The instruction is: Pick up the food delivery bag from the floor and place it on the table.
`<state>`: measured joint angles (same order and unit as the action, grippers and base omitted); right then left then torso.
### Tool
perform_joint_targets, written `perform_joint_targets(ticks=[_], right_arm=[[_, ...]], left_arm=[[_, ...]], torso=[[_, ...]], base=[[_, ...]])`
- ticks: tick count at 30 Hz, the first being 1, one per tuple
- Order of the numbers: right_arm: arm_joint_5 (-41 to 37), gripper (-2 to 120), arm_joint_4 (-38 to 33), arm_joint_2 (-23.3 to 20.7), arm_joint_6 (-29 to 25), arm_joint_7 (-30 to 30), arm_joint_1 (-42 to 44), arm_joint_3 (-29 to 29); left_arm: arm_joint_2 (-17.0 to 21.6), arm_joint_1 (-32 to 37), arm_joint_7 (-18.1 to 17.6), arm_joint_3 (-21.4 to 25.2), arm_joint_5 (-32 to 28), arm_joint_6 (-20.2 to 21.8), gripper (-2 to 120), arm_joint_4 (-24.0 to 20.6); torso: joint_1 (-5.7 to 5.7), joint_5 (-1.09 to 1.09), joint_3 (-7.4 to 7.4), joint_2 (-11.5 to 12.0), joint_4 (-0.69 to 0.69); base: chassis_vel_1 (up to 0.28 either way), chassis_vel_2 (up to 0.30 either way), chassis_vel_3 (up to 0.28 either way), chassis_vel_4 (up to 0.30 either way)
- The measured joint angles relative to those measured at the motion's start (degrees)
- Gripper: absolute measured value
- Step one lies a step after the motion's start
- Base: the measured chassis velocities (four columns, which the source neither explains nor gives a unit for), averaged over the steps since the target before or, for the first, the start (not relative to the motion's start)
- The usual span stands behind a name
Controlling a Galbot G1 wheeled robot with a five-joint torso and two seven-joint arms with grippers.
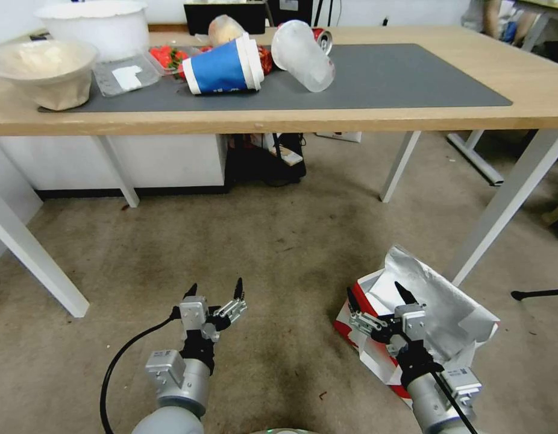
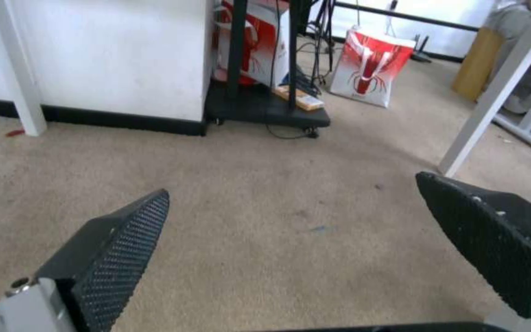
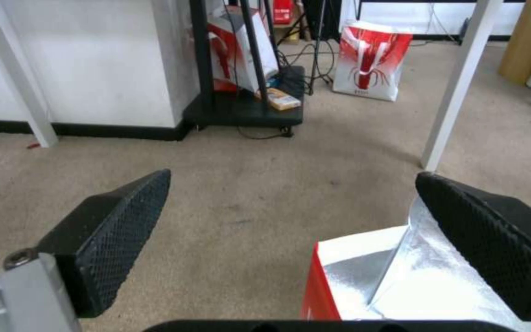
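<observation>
Currently the food delivery bag (image 1: 438, 313) stands on the floor (image 1: 279, 253), just beside the front right leg of the worktop (image 1: 532, 84), on the robot's right. Its mouth is open, and the silver foil lining (image 3: 394, 276) faces upward. One red side panel is visible at the near corner.

The right gripper (image 1: 380, 296) is positioned above the open mouth of the bag, with its fingers spread wide apart and nothing held between them. In the right wrist view, one black textured finger (image 3: 493, 240) overlaps the foil edge of the bag, while the other finger sits over bare carpet, well clear of the bag. Contact between the gripper and the bag cannot be determined.

The left gripper (image 1: 216, 290) hangs low over the floor on the robot's left, well apart from the bag. Its fingers are also spread, and the left wrist view shows bare carpet between them.

The worktop carries a dark grey mat (image 1: 399, 78). On the mat lie a tipped blue paper cup (image 1: 222, 66) and a tipped clear plastic cup (image 1: 303, 54), near each other. Two white bowls (image 1: 47, 69) and a clear tray stand toward the left end.

A second red-and-white bag (image 3: 370, 60) stands on the floor beyond the worktop legs, near a black stand.
</observation>
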<state>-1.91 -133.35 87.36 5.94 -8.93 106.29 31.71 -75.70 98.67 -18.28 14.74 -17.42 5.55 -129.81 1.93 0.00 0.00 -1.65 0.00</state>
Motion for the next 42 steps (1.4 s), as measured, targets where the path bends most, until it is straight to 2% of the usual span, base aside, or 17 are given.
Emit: perform_joint_targets(ticks=[9, 12, 13, 17, 18, 20, 21, 23, 25, 27, 29, 32, 33, 36, 42], right_arm=[[-1.0, 100, 0.8, -1.0, -2.2, -0.7, -0.2, 0.4], [-4.5, 100, 3.0, -4.9, -3.9, -2.1, -2.9, 2.8], [-4.5, 100, 3.0, -4.9, -3.9, -2.1, -2.9, 2.8], [-12.3, 100, 9.5, -16.7, -6.1, -6.7, -9.7, 7.3], [-12.3, 100, 9.5, -16.7, -6.1, -6.7, -9.7, 7.3], [-16.7, 100, 14.0, -23.7, -7.4, -10.2, -14.4, 8.8], [-16.7, 100, 14.0, -23.7, -7.4, -10.2, -14.4, 8.8], [-19.8, 100, 18.9, -29.1, -9.0, -12.7, -18.5, 9.0], [-20.5, 100, 20.1, -30.6, -9.2, -13.3, -19.4, 9.0], [-23.3, 100, 25.7, -36.5, -9.5, -15.9, -23.1, 8.5], [-23.7, 100, 27.2, -37.8, -9.5, -16.6, -23.8, 8.2], [-23.5, 100, 35.4, -43.1, -10.5, -19.9, -27.7, 6.1], [-23.5, 100, 35.4, -43.1, -10.5, -19.9, -27.7, 6.1], [-22.1, 100, 41.3, -45.3, -11.3, -22.1, -31.5, 4.3], [-21.8, 100, 47.2, -46.4, -11.1, -26.1, -36.2, 1.5]], left_arm=[[1.0, 0.2, 0.5, 0.6, 0.0, -1.8, 100, 0.3], [1.4, 0.2, 1.2, 0.6, 1.0, -2.6, 100, 0.4], [1.4, 0.2, 1.2, 0.6, 1.0, -2.6, 100, 0.4], [2.0, 0.2, 1.5, 0.5, 2.1, -2.7, 100, 0.4], [2.0, 0.2, 1.5, 0.5, 2.1, -2.7, 100, 0.4], [2.1, 0.2, 1.8, 0.7, 2.7, -2.7, 100, 0.2], [2.1, 0.2, 1.8, 0.7, 2.7, -2.7, 100, 0.2], [2.2, 0.3, 2.1, 0.8, 2.8, -2.8, 100, 0.1], [2.2, 0.3, 2.2, 0.8, 2.9, -2.9, 100, 0.0], [2.2, 0.5, 2.5, 0.9, 3.1, -3.1, 100, 0.0], [2.2, 0.6, 2.5, 0.9, 3.2, -3.1, 100, 0.0], [2.1, 0.5, 2.5, 0.9, 3.4, -3.1, 100, 0.4], [2.1, 0.5, 2.5, 0.9, 3.4, -3.1, 100, 0.4], [1.9, 0.3, 2.5, 0.9, 3.4, -3.1, 100, 1.0], [1.7, 0.1, 2.4, 0.9, 3.5, -3.1, 100, 1.6]], torso=[[0.02, 0.0, 0.0, -0.1, 0.0], [0.03, 0.0, 0.0, -0.1, -0.02], [0.03, 0.0, 0.0, -0.1, -0.02], [0.04, 0.03, 0.0, -0.2, 0.0], [0.04, 0.03, 0.0, -0.2, 0.0], [0.05, 0.01, 0.0, -0.2, 0.0], [0.05, 0.01, 0.0, -0.2, 0.0], [0.05, 0.03, 0.0, -0.2, 0.01], [0.05, 0.04, 0.0, -0.2, 0.01], [0.05, 0.0, 0.0, -0.2, 0.0], [0.05, 0.01, 0.01, -0.2, 0.0], [0.05, 0.0, 0.0, -0.3, 0.0], [0.05, 0.0, 0.0, -0.3, 0.0], [0.06, 0.0, 0.0, -0.3, 0.0], [0.05, 0.0, 0.0, -0.3, -0.01]], base=[[0.0, 0.0, 0.0, 0.0], [0.0, 0.0, 0.0, 0.0], [0.0, 0.0, 0.0, 0.0], [0.0, 0.0, 0.0, 0.0], [0.0, 0.0, 0.0, 0.0], [0.0, 0.0, 0.0, 0.0], [0.0, 0.0, 0.0, 0.0], [0.0, 0.0, 0.0, 0.0], [0.0, 0.0, 0.0, 0.0], [0.0, 0.0, 0.0, 0.0], [0.0, 0.0, 0.0, 0.0], [0.0, 0.0, 0.0, 0.0], [0.0, 0.0, 0.0, 0.0], [0.0, 0.0, 0.0, 0.0], [0.0, 0.0, 0.0, 0.0]])
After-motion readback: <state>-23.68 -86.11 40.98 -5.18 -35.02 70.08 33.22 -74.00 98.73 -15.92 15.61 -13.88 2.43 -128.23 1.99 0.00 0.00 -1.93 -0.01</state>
